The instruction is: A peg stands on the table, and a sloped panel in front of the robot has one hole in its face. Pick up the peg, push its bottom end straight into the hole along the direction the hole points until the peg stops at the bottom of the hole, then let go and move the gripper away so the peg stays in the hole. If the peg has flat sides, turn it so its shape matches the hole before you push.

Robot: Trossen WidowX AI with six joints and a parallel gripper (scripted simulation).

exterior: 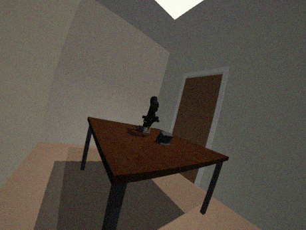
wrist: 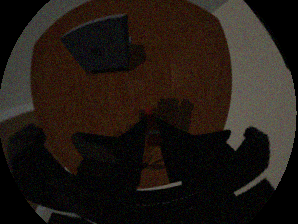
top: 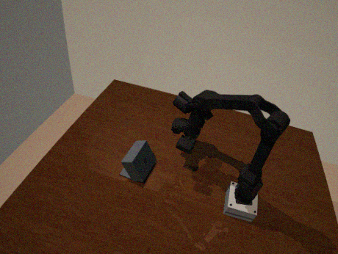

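Presently I have my pincer (top: 186,145) (exterior: 146,124) (wrist: 150,120) raised over a reddish-brown tabletop (top: 92,205) (exterior: 159,156) (wrist: 200,60), its surface faintly grained and dull under dim light. My arm (top: 235,102) (exterior: 153,107) is matte black, with blocky joints, arching up and outward from a pale, squared base plate (top: 234,212) with dark round fastener marks near its corners.

Sloped panel (top: 137,161) (exterior: 163,137) (wrist: 107,45): a blue-grey, flat-faced wedge block with crisp edges and a smooth, untextured look, standing on a thin foot. Its face carries a small dark hole (wrist: 96,50), seen only faintly in the wrist view; I cannot tell the outline of the opening.

Pincer state: nearly closed, the dark fingers drawn in and pinching the peg (wrist: 153,137). Of the peg I see a dim, dark red patch between the fingers; the rest is hidden or lost in shadow. I cannot tell whether its sides are round or flat, nor how upright it sits. Peg position: in my grip, above the tabletop, apart from the panel and outside its hole. Pincer and panel are not touching.
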